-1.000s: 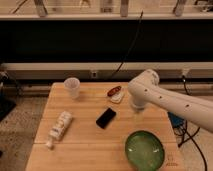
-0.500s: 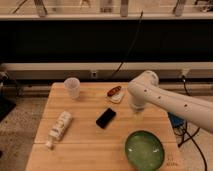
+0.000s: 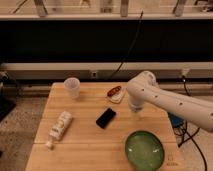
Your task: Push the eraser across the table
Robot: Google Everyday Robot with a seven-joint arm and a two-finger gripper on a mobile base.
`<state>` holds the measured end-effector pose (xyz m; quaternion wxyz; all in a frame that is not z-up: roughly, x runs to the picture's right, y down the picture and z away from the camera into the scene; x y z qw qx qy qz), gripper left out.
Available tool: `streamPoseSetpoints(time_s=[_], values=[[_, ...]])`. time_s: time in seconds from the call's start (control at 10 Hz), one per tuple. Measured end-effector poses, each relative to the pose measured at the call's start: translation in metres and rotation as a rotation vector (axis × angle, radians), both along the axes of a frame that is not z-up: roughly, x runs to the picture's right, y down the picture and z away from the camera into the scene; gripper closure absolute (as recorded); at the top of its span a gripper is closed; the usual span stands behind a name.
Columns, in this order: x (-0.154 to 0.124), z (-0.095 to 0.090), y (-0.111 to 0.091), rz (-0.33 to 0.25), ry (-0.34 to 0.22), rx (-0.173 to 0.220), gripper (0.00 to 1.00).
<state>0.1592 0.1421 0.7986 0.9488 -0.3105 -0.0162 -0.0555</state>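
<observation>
Registered only a small shift against the earlier frames: saw the white arm (image 3: 170, 102) a little lower and nearer frame centre. Found the eraser (image 3: 106, 118), clear cup (image 3: 72, 87), white bottle (image 3: 60, 127) and green bowl (image 3: 144, 149) unmoved.

Located the gripper (image 3: 135, 109) below the arm's rounded joint, right of frame centre, pointed down over the counter (image 3: 90, 145). Placed it just right of the eraser and apart from it. Could not tell whether released or clenched.

Found the eraser flat on the counter at frame centre, set diagonally from lower left to upper right. Noted the red-and-white object (image 3: 115, 93) above and right of it, the bowl at lower right, the bottle at left.

Judged the eraser light, stiff and low in profile; expected easy sliding on the smooth planks and pivoting under any off-centre load. Recommended no grasp: contact low on the middle of the right-hand long edge, tip kept close to the counter to avoid riding over the top. Flagged the bottle as an obstacle for a long leftward push.
</observation>
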Motion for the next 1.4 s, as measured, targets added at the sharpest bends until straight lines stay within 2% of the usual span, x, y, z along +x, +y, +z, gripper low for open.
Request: streamPoseSetpoints(time_s=[0.3, 0.4, 0.8, 1.2, 1.4], values=[[-0.005, 0.012, 0.003, -0.006, -0.006, -0.009, 0.94], [-0.004, 0.016, 0.005, -0.009, -0.003, -0.011, 0.99], [-0.026, 0.048, 0.001, -0.05, -0.01, -0.037, 1.0], [-0.053, 0.063, 0.007, -0.111, -0.031, -0.057, 1.0], [-0.082, 0.069, 0.012, -0.154, -0.062, -0.068, 1.0]])
